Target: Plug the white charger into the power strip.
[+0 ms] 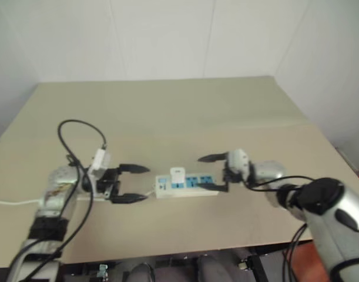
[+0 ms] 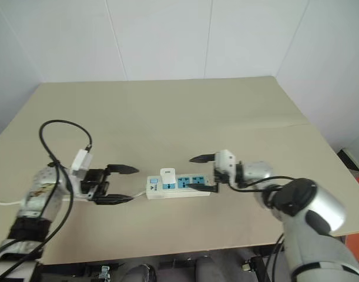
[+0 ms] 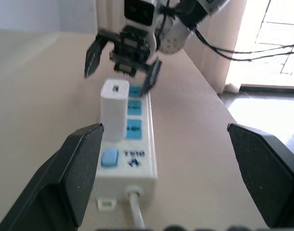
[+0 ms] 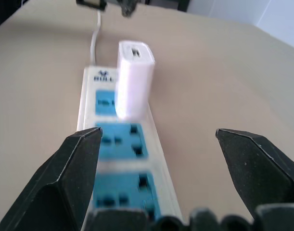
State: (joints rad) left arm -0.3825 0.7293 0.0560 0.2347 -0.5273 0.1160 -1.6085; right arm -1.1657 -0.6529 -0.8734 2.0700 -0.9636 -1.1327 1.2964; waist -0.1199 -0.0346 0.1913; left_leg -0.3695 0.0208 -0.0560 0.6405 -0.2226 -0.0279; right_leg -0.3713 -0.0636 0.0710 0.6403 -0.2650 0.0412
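The power strip (image 1: 187, 185) lies on the tan table (image 1: 167, 111), its blue socket faces up. The white charger (image 1: 177, 175) stands upright in the socket nearest the switch end, seen close in the left wrist view (image 3: 114, 109) and right wrist view (image 4: 134, 79). My left gripper (image 1: 132, 183) is open, a short way off the strip's cord end, with nothing between its fingers. My right gripper (image 1: 210, 173) is open at the strip's other end, its lower finger by the strip's edge, holding nothing.
A thin white cord (image 1: 14, 202) runs from the strip off toward the table's left edge. A black cable (image 1: 73, 138) loops above my left wrist. The table's front edge (image 1: 167, 249) lies close below the strip. White walls stand behind and to the right.
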